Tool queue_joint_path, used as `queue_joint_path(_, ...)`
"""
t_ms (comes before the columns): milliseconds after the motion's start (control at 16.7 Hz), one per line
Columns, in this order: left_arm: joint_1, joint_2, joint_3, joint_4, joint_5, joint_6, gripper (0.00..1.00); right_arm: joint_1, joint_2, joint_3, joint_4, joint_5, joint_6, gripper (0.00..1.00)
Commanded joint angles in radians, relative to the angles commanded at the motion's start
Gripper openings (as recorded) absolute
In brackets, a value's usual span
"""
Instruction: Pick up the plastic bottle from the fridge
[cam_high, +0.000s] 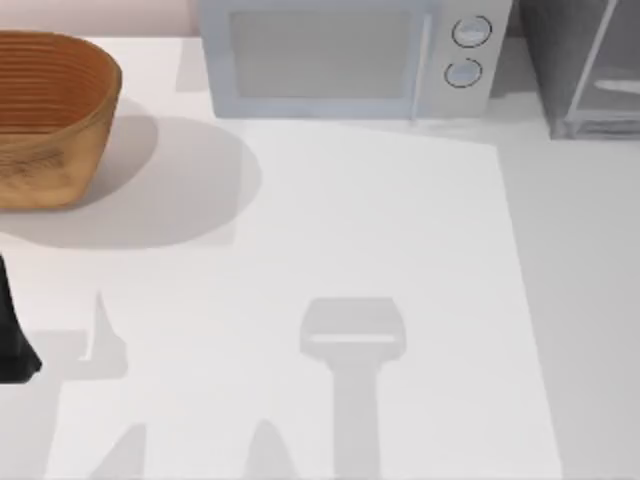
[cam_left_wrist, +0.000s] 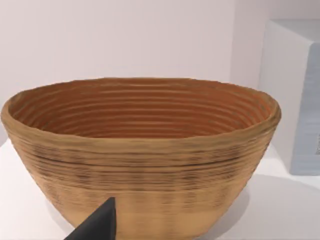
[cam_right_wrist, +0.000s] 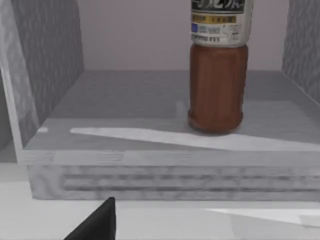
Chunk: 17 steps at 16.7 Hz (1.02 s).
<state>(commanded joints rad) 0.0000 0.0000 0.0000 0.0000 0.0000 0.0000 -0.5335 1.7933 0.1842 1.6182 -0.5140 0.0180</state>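
From above, a white table (cam_high: 380, 250) held a woven basket (cam_high: 45, 115) at its far left, a light grey microwave (cam_high: 345, 55) with two round dials at the far middle, and the dark grey fridge (cam_high: 585, 65) at the far right corner. A dark piece of the left arm (cam_high: 15, 340) showed at the table's left edge, well short of the basket. Soft shadows of the arms lay across the near part of the table.

In the left wrist view, one dark fingertip (cam_left_wrist: 100, 225) of the left gripper pointed toward the basket (cam_left_wrist: 142, 155), which stood upright just beyond it, its ribbed hollow open to the camera. The microwave's pale side (cam_left_wrist: 295, 95) stood beside the basket. Whether these fingers were open or closed could not be told.

In the right wrist view, one dark fingertip (cam_right_wrist: 97, 222) of the right gripper sat before the fridge's lower sill (cam_right_wrist: 170, 177). Beyond the tip, inside the open fridge, the bottle (cam_right_wrist: 218, 75) stood upright on the grey floor, brown liquid below a pale label, clear of both side walls and apart from the finger. Whether these fingers were open or closed could not be told.
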Motion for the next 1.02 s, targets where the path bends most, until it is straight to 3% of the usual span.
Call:
queue_joint_path(480,0.000,0.000,0.000,0.000,0.000,0.000,1.00,0.021,0.038,0.064,-0.040,0.021,0.000,1.00)
queue_joint_path(1020,0.000,0.000,0.000,0.000,0.000,0.000,1.00,0.162,0.276,0.688,-0.400,0.175,-0.008,1.00)
